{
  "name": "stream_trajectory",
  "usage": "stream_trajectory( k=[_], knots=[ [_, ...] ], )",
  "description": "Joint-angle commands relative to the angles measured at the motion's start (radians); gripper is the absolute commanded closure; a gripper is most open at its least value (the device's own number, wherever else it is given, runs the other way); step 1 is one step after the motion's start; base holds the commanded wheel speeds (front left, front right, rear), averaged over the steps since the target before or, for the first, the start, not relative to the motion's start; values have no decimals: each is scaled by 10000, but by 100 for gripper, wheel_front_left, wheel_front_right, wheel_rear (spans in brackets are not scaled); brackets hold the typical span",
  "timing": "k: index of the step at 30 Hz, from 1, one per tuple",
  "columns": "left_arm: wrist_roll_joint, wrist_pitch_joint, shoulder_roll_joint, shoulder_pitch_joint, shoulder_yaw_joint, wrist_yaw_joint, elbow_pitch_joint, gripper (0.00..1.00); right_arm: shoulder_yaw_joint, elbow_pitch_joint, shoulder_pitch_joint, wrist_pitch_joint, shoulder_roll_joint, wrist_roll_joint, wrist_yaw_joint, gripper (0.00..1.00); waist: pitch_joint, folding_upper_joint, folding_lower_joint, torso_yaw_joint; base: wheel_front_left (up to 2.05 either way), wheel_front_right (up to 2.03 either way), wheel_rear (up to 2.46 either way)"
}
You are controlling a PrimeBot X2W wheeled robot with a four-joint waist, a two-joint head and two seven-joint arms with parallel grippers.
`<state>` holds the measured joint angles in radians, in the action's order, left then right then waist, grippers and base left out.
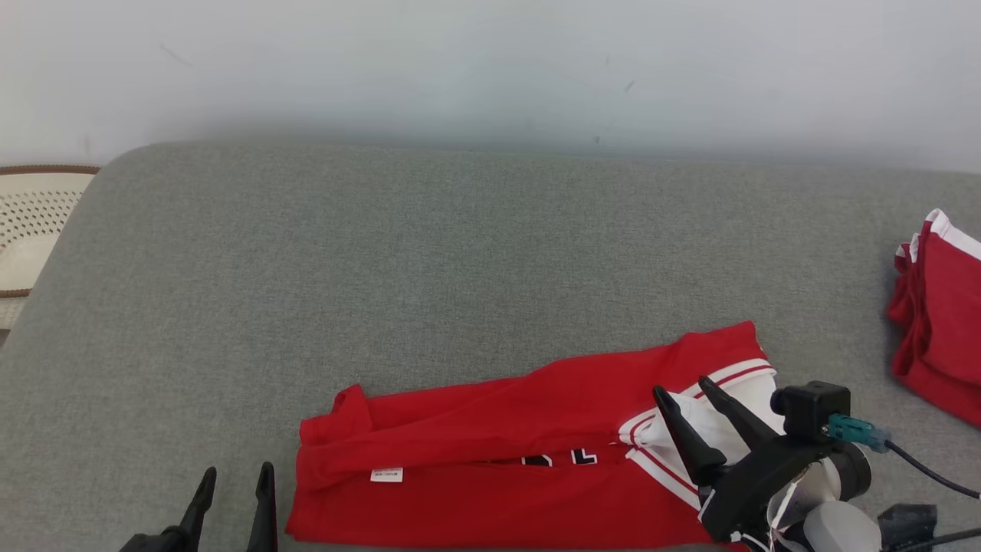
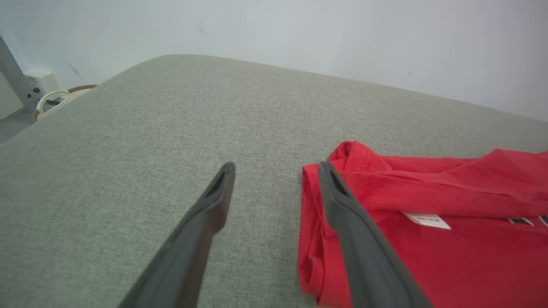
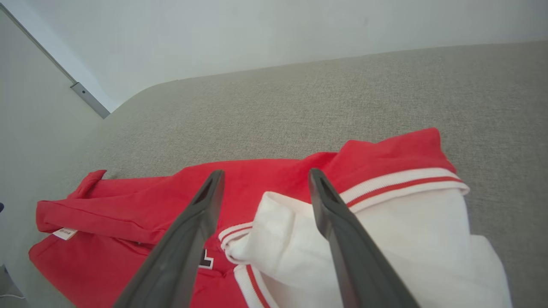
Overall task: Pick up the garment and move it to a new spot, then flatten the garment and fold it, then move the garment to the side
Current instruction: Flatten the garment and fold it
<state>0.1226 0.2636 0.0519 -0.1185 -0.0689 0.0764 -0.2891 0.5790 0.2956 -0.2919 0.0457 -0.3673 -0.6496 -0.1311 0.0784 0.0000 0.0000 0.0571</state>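
The red garment [image 1: 498, 452] is lying on the grey cushion [image 1: 383, 253] between both jaws. Left jaws are gaping empty beside its edge, right jaws gaping empty over its white sleeve [image 3: 385, 239]. A pale basket [image 1: 31, 222] is sitting beyond the left jaws, contents hidden.

Red garment [image 1: 498, 445], white striped trim; grey cushion [image 1: 421, 261].

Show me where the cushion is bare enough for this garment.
Free: the grey cushion between the wall and the red garment, leftward to its rounded edge. Crowded: the near right, with the right gripper and a second red pile.
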Motion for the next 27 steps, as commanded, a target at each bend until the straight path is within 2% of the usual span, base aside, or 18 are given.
stream_trajectory(
  k=[1, 4, 7, 8, 9, 10, 11, 12, 14, 26, 27],
  knots=[
    [48, 7, -9, 142, -1, -26, -8, 0, 111, 125, -169, -71, -89, 222, 8, 0, 68, 0, 0, 97, 0, 0, 0],
    [208, 8, -6, 68, 51, -96, -49, 0, 284, 508, -391, -169, -79, 380, 8, 2, 137, 0, 0, 181, 0, 0, 0],
    [299, 8, -9, -3, 153, -136, -60, 0, 411, 901, -489, -305, -50, 480, 8, 17, 217, 0, 0, 228, 0, 0, 0],
    [299, 8, -9, -3, 153, -136, -60, 0, 411, 901, -489, -305, -50, 480, 8, 17, 217, 0, 0, 228, 0, 0, 0],
    [362, 6, -9, -56, 197, -140, -48, 0, 504, 1052, -566, -349, -40, 548, 8, 38, 264, 0, 0, 235, 0, 0, 0],
    [389, 8, -9, -80, 214, -147, -40, 0, 550, 1112, -585, -360, -49, 550, 8, 55, 285, 0, 0, 230, 0, 0, 0],
    [389, 8, -9, -80, 214, -147, -40, 0, 550, 1112, -585, -360, -49, 550, 8, 55, 285, 0, 0, 230, 0, 0, 0],
    [406, 6, -10, -101, 220, -151, -26, 0, 615, 1146, -608, -342, -67, 571, 8, 74, 306, 0, 0, 213, 0, 0, 0],
    [400, 8, -11, -147, 243, -126, 8, 0, 686, 1152, -593, -268, -71, 477, 8, 100, 330, 0, 0, 167, 0, 0, 0],
    [173, 8, -5, -188, 260, 110, 113, 0, 1505, 37, 573, 461, -481, -177, 8, 100, 286, 0, 0, -431, 0, 0, 0],
    [189, 6, -10, -227, 262, 122, 142, 0, 1553, -51, 686, 538, -518, -244, 8, 82, 294, 0, 0, -477, 0, 0, 0]
  ],
)
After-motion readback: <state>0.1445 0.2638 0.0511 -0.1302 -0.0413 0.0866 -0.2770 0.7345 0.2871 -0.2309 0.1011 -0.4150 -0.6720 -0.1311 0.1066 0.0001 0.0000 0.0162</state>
